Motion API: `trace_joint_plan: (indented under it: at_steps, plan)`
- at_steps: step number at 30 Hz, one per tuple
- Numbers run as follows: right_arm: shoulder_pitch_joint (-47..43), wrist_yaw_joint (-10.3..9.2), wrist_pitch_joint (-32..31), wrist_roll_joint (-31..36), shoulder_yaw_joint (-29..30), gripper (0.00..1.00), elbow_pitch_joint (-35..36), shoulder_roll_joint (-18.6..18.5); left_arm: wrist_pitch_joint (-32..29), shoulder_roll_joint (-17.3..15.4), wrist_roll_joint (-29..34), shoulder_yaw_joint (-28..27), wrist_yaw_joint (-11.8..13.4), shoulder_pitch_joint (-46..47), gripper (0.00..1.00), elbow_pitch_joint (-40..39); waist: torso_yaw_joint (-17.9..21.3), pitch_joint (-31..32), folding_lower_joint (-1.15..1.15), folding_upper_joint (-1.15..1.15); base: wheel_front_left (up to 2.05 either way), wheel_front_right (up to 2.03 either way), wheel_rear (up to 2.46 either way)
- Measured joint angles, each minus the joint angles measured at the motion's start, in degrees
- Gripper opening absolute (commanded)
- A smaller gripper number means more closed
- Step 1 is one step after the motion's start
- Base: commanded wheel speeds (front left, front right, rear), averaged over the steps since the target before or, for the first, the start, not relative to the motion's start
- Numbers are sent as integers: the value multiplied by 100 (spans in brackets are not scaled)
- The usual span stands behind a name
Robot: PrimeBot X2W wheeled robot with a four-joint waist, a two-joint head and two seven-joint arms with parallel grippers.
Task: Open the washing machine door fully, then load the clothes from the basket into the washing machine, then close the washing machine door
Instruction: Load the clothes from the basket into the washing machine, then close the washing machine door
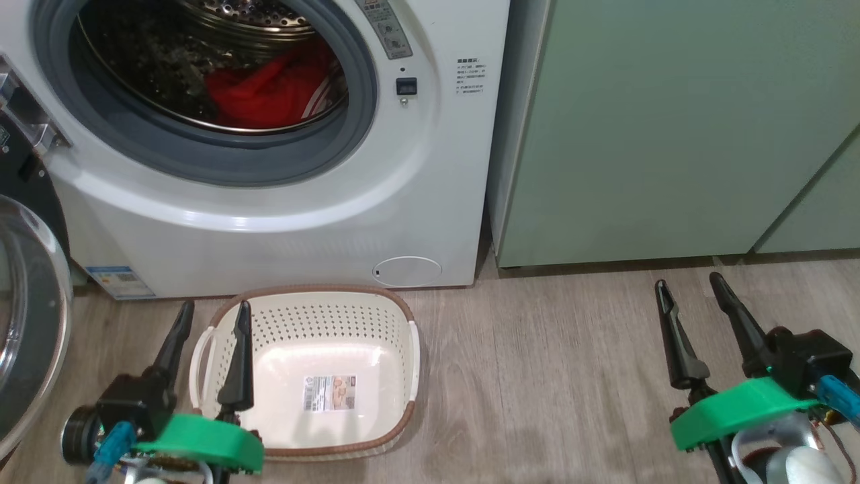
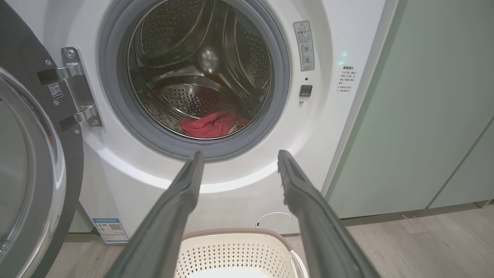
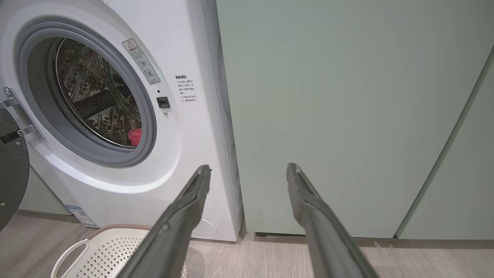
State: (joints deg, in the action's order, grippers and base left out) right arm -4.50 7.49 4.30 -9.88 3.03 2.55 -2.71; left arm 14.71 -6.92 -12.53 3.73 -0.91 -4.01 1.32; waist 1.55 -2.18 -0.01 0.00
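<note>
Indoors, basket (image 1: 405, 314) on wood floor (image 1: 537, 376), green cabinets (image 1: 672, 134)

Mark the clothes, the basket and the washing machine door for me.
clothes (image 1: 269, 97), head view, middle of the red fabric in the drum.
basket (image 1: 316, 319), head view, its perforated far wall.
washing machine door (image 2: 23, 166), left wrist view, its glass window.

Bright, even indoor light, all sharp. Glare band on washer (image 2: 231, 183) front just past left gripper (image 2: 240, 153) tips; sheen on basket (image 1: 282, 383) floor beside it. Drum (image 2: 200, 58) dim. Thin shadow under cabinet (image 3: 328, 96) ahead of right gripper (image 3: 249, 166). Wrist views bow lines at edges.
</note>
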Motion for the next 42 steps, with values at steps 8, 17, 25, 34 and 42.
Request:
trace_joint_plan:
  at_steps: [8, 17, 25, 34, 42]
  plan:
    - [-1, 0, -27, 0, 1, 100, 27, 1, 0, -1, 38, 0, 7, 4, 100, 90, 15, -53, 0, 0, 0, 0, 0]
    - [2, 0, -27, 0, 3, 100, 27, 2, 0, -1, 58, -8, 3, 10, 100, 135, 16, -68, 0, 0, 0, 0, 0]
    - [2, 0, -26, 0, 1, 100, 27, 2, 0, -1, 110, -16, -2, 13, 100, 164, 20, -62, 0, 0, 0, 0, 0]
    - [2, 0, -26, 0, 2, 100, 27, 3, 0, 7, 152, -37, -11, 18, 100, 197, 27, -26, 0, 0, -20, 20, 0]
    - [9, 0, -27, 0, 1, 100, 27, 3, 0, 20, 152, -46, -46, 31, 100, 200, 27, 8, 1, 0, -135, 135, 0]
